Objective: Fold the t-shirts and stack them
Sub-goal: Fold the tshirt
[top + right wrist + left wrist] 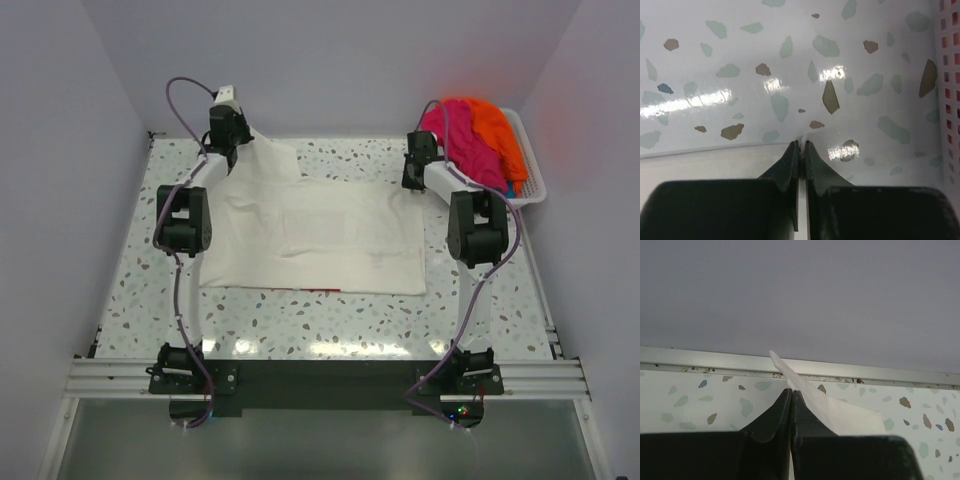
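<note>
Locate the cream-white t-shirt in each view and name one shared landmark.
Top external: cream-white t-shirt spread mid-table, far-left corner held up by left gripper.
Left wrist: one corner pokes up from the shut jaws, centre.
Right wrist: its edge, lower left, meeting the right gripper.
Shared landmark: speckled tabletop.

No text, label, brand or number is readable; the red print [310, 291] on the cream-white t-shirt [320, 235] is too small.
</note>
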Tool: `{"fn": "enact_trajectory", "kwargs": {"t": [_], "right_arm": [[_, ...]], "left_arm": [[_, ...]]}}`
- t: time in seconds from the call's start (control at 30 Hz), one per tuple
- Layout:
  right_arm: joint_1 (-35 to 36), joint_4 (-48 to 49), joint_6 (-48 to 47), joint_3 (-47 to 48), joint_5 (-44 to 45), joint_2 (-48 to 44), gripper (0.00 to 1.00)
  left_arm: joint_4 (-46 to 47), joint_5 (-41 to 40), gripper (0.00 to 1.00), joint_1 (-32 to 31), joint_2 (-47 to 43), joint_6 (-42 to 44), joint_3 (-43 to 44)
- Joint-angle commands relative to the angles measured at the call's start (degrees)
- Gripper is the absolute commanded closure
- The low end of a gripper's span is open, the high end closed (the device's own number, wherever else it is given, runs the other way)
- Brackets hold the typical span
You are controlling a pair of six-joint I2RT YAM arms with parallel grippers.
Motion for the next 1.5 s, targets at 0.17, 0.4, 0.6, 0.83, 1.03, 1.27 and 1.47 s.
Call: {"fn": "enact_trajectory", "kwargs": {"t": [0.17, 0.4, 0.6, 0.83, 1.03, 1.27, 1.47], "right_arm": [[-0.30, 4.42, 2.06, -7.09, 3.08, -12.13, 1.00], [-0.30, 6.01, 5.48, -16.40, 2.63, -20.05, 1.00], [-0.30, 6.19, 8.21, -24.65, 1.67, -26.11, 1.00], [-0.30, 5.04, 12.25, -32.66, 0.53, -33.84, 1.00], [-0.21, 3.81, 13.49, -36.89, 0.09, -37.81, 1.00], [-0.21, 3.28, 14.37, -39.35, -0.18, -40.10, 1.00], [-0.30, 3.28, 15.07, -41.54, 0.26, -41.59, 1.00]], "left_arm": [[4.37, 2.53, 1.00, 1.02, -11.61, -1.53, -6.21], [8.14, 1.83, 1.00, 1.28, -23.63, -5.05, -22.36], [10.16, 0.78, 1.00, 1.37, -33.40, -8.74, -36.77], [9.82, -4.32, 1.00, 1.37, -46.49, -13.92, -51.20], [9.46, -5.73, 1.00, 1.37, -55.99, -17.00, -62.19], [5.16, -10.21, 1.00, 1.55, -64.08, -21.30, -69.93], [0.60, -12.40, 1.00, 1.55, -69.62, -24.82, -74.58]]}}
